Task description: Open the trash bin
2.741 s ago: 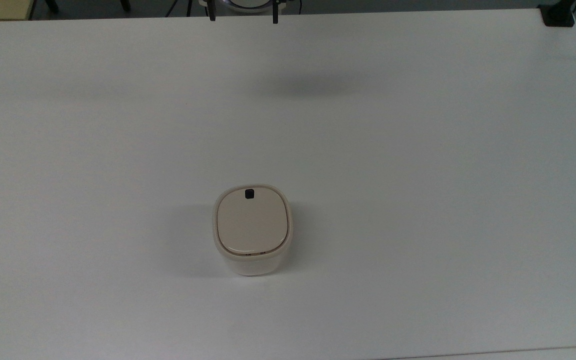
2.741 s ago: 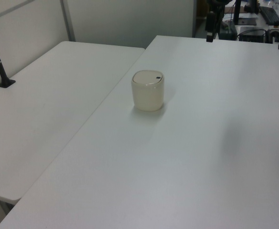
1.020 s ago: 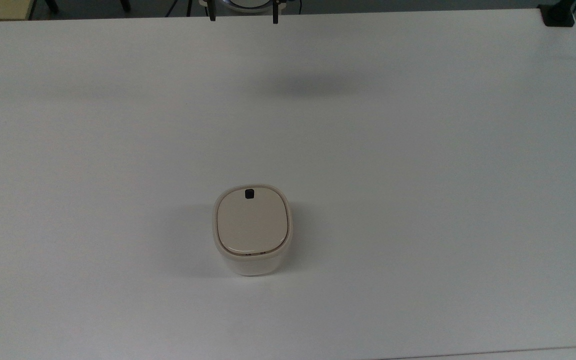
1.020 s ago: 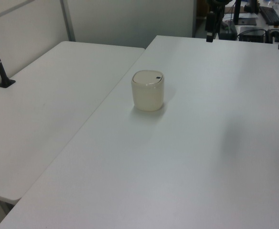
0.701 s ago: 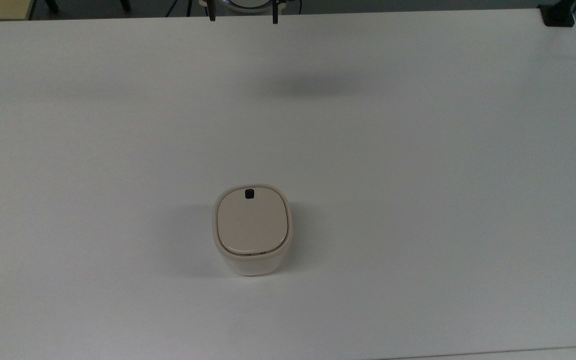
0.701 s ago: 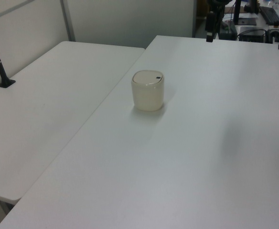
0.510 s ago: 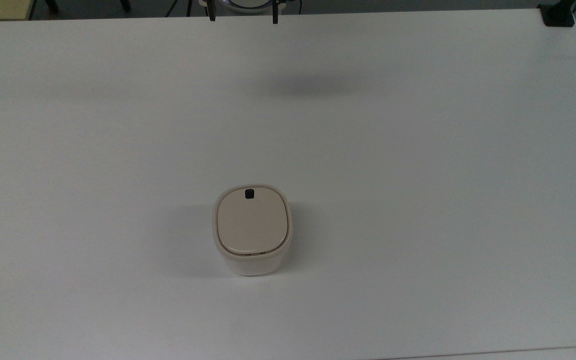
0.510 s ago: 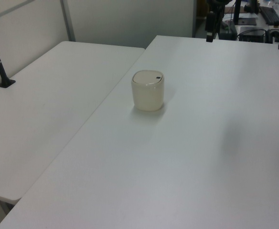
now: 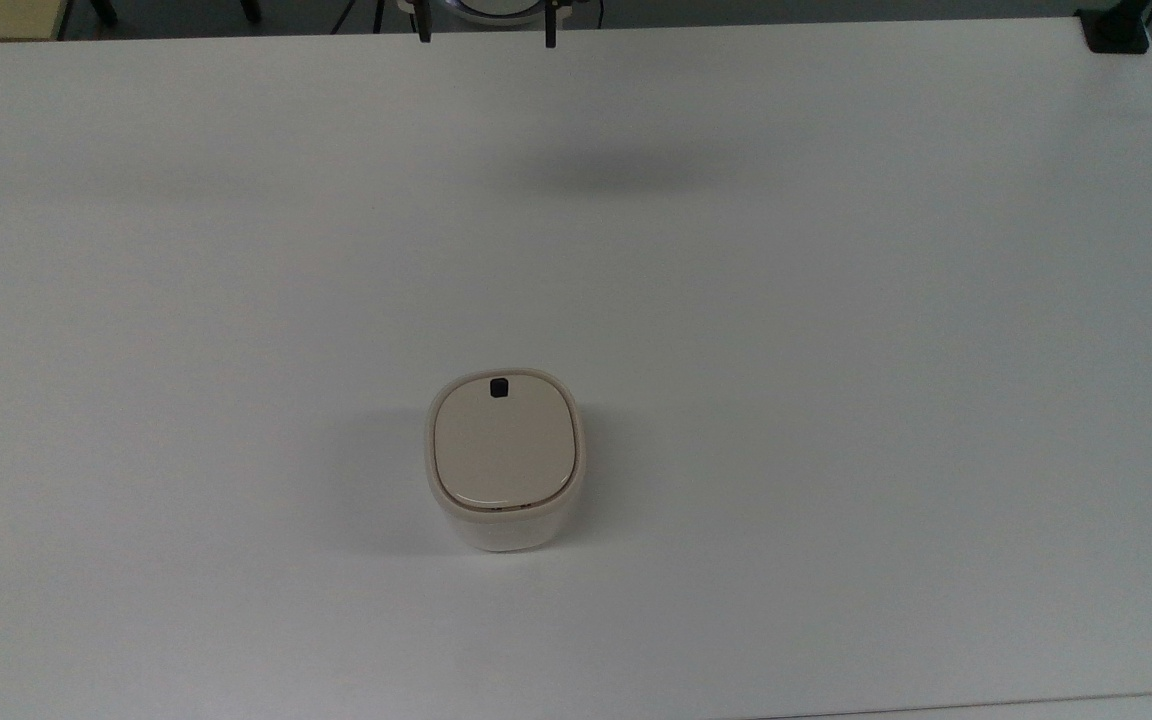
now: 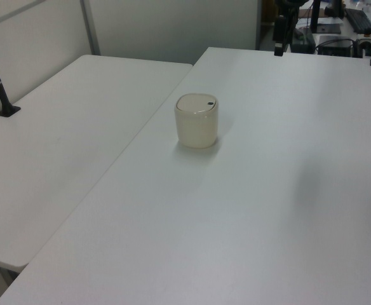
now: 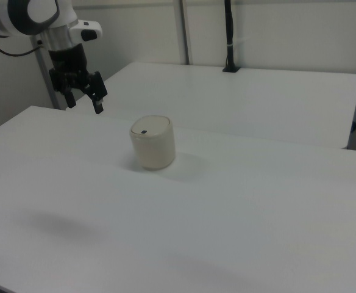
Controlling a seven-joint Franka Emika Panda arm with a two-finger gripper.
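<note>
Your trash bin (image 9: 504, 460) stands upright near the middle of the white table (image 9: 836, 300), alone on the bare surface, its lid (image 9: 504, 440) shut flat and flush inside the rim. The gripper (image 11: 82, 100) hangs above the far table edge, well apart from the bin, with its two dark fingers spread and nothing between them; in the top view you see the fingertips (image 9: 423, 28) poking in at the upper edge. Judge this bin as light, thin-walled plastic: stiff enough to keep its shape, but smooth and likely to skate or tip on that slick tabletop if you shove it sideways. So don't squeeze the body and don't try to pry at the lid seam, which offers no lip you could catch. Your contact point is the small black button (image 9: 499, 387) set at the rim on the side toward the top view's upper edge, facing the arm. It probably releases a sprung hinged lid, with the hinge on the opposite side. Come in from above, bring one fingertip squarely onto the button and press straight down, so the force goes into the table and not across it. Keep the rest of the gripper off the lid, so it has room to swing up
</note>
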